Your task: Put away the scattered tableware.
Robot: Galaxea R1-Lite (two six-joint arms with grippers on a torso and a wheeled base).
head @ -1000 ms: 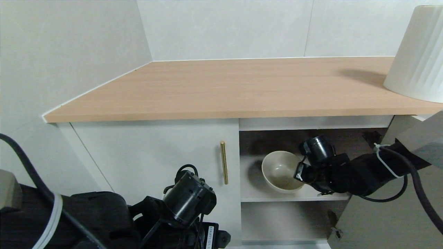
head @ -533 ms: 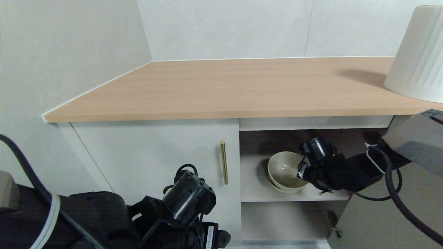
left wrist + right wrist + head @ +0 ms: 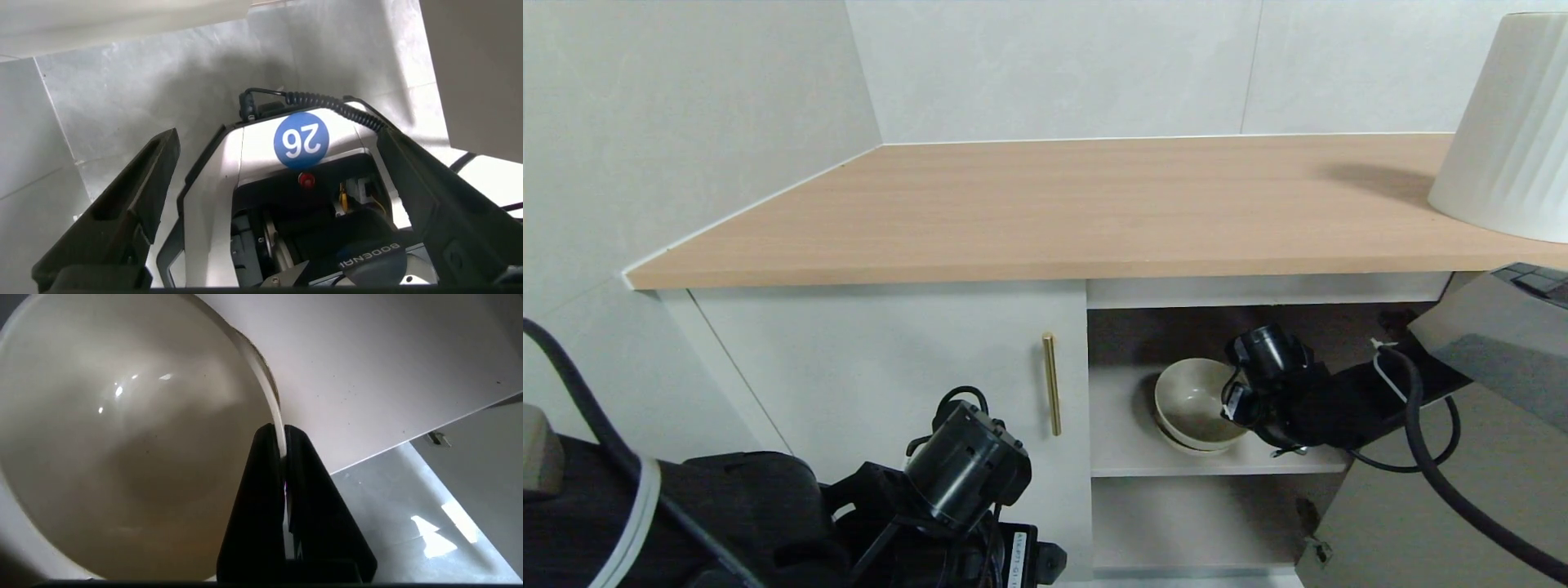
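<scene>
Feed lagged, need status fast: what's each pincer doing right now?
Left pincer: open, holding nothing.
Right pincer: shut on the rim of the bowl.

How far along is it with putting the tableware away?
Done: the beige bowl is inside the cabinet, on or just above the upper shelf. In hand: the right hand is clamped on its rim. Left: let go, withdraw, probably shut the open door. The left hand is open, holding nothing.

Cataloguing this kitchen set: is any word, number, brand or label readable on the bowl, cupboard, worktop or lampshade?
None. The bowl, cupboard door, worktop and lampshade are all plain, with no print showing on the faces in view.
</scene>
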